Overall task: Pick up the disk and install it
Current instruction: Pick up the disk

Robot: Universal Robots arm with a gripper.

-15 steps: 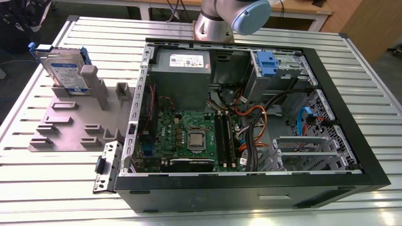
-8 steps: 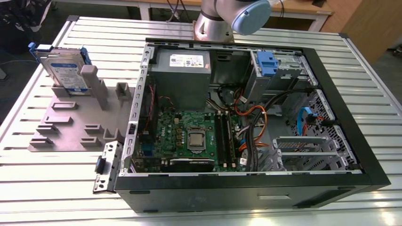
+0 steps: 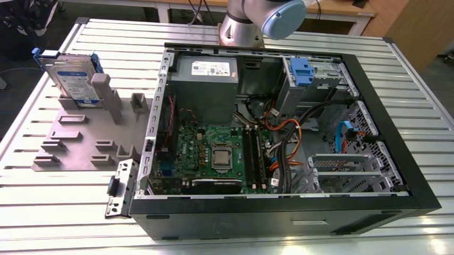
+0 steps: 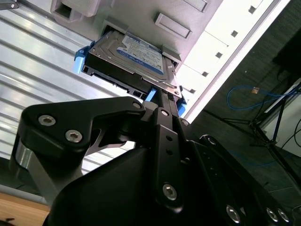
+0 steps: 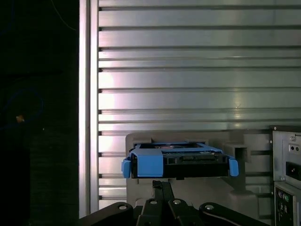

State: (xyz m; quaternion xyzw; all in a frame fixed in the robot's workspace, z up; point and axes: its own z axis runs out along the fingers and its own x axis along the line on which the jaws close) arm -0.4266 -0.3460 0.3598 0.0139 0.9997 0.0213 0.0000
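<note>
The disk (image 3: 71, 74) is a silver hard drive with a white-and-blue label in a blue carrier frame. In the exterior view it stands on edge in a slot of the grey holder (image 3: 78, 141) at that view's left. In both wrist views the disk (image 4: 131, 59) (image 5: 181, 160) sits just beyond my gripper (image 5: 162, 186) (image 4: 162, 96). The black fingers are pressed together, shut on nothing, and point at the middle of the disk's near edge. Whether their tips touch the carrier I cannot tell.
An open computer case (image 3: 418, 175) fills the middle and right of the slatted metal table (image 3: 57, 212). Inside are the grey power-supply box (image 3: 206, 74), the motherboard (image 3: 216, 154), cables, and a drive bay with a blue latch (image 3: 301, 71). The arm's base (image 3: 241, 26) stands behind the case.
</note>
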